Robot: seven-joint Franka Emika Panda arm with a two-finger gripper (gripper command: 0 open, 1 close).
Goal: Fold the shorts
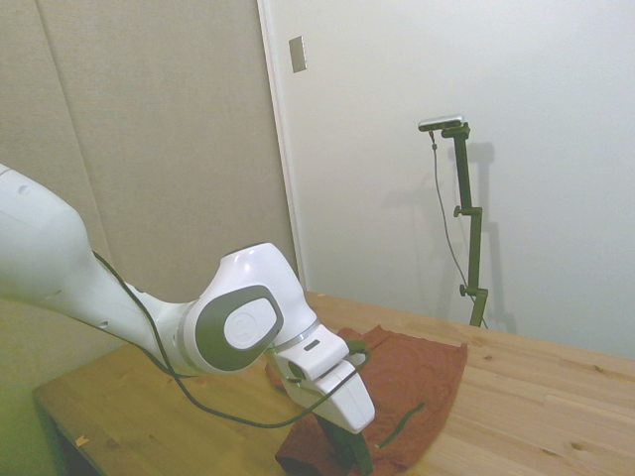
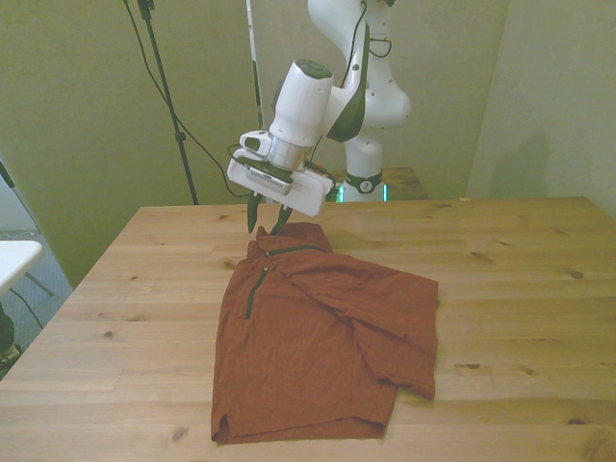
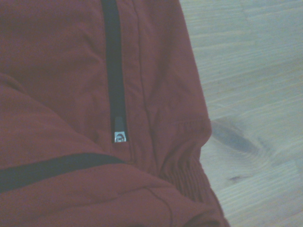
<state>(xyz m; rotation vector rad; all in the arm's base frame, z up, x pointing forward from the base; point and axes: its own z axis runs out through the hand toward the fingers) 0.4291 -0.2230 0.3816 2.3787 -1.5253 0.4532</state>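
Observation:
The rust-red shorts (image 2: 327, 337) lie on the wooden table (image 2: 520, 250), with one layer lapped over another toward the front view's right. Dark pocket slits (image 2: 252, 289) run near the waistband corner. My gripper (image 2: 263, 229) hangs just above that far corner, on the front view's left, open, with nothing between its fingers. From the side, the gripper (image 1: 349, 454) points down over the near end of the shorts (image 1: 412, 372). The wrist view shows the shorts (image 3: 71, 85) from close by: a dark slit (image 3: 113, 71), the gathered waistband edge and bare table (image 3: 251, 71).
Bare wood surrounds the shorts on all sides (image 1: 536, 407). A black cable (image 1: 228, 412) loops from the arm down to the wrist. The table's edges lie well away from the cloth.

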